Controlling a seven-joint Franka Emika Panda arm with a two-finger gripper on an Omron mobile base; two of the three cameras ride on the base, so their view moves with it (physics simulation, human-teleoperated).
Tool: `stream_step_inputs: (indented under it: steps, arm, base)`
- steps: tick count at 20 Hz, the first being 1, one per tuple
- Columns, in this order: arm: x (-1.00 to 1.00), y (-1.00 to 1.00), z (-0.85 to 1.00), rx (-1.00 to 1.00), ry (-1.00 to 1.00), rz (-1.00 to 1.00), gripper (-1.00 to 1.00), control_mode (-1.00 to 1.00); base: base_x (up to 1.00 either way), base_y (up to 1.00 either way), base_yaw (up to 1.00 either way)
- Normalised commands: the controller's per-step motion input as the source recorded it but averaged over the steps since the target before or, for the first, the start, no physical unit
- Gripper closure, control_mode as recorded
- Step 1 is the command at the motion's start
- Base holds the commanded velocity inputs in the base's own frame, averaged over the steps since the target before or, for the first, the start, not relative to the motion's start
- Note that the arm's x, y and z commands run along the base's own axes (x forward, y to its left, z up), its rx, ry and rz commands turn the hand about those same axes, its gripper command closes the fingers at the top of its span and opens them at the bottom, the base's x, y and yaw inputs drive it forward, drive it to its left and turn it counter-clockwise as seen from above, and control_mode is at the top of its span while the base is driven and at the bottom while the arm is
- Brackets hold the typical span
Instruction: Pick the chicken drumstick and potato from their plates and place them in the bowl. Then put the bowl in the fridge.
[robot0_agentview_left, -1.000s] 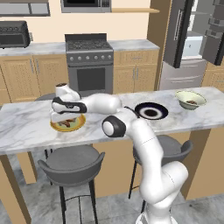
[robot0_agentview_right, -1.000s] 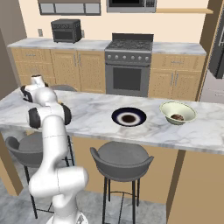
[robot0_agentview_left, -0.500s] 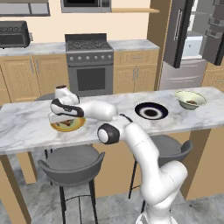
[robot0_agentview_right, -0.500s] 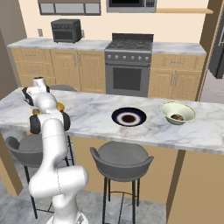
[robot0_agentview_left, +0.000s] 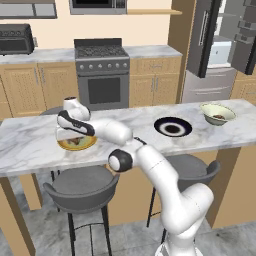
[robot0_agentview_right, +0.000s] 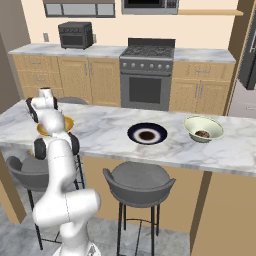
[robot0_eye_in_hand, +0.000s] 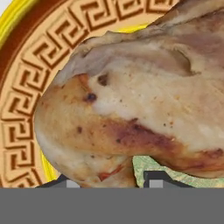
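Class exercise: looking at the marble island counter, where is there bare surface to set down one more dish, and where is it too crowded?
Bare marble lies between the yellow plate and the dark plate, and along the near edge in front of the dark plate and the bowl. Some marble is also free left of the yellow plate. Crowded: the yellow plate itself, where the gripper sits low over the chicken drumstick.

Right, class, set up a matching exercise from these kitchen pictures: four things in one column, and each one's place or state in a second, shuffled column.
Things
1. chicken drumstick
2. potato
3. navy plate
4. fridge

Places or states
A. doors open, beyond the island's far end
B. on the yellow plate, under the gripper
C. in the bowl
D. mid-island, between the yellow plate and the bowl

Pairs: 1-B, 2-C, 3-D, 4-A
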Motion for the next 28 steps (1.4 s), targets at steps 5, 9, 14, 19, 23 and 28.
stream_step_inputs:
  steps: [5, 9, 14, 19, 23, 28]
  arm:
    - [-0.19, 0.0, -0.05, 0.0, 0.07, 0.0, 1.0, -1.0]
    - [-0.1, 0.0, 0.17, -0.01, 0.01, 0.0, 1.0, -1.0]
    - [-0.26, -0.03, 0.57, -0.1, -0.16, -0.01, 1.0, -1.0]
    - [-0.47, -0.16, 0.58, -0.01, -0.06, -0.08, 1.0, -1.0]
    - [-0.59, -0.27, 0.43, 0.04, 0.0, -0.13, 1.0, -1.0]
    - [-0.59, -0.42, 0.34, 0.09, 0.0, -0.16, 1.0, -1.0]
  base:
    - [0.0, 0.0, 0.0]
    - [0.0, 0.0, 0.0]
    - [0.0, 0.0, 0.0]
    - [0.0, 0.0, 0.0]
    - [0.0, 0.0, 0.0]
    - [0.0, 0.0, 0.0]
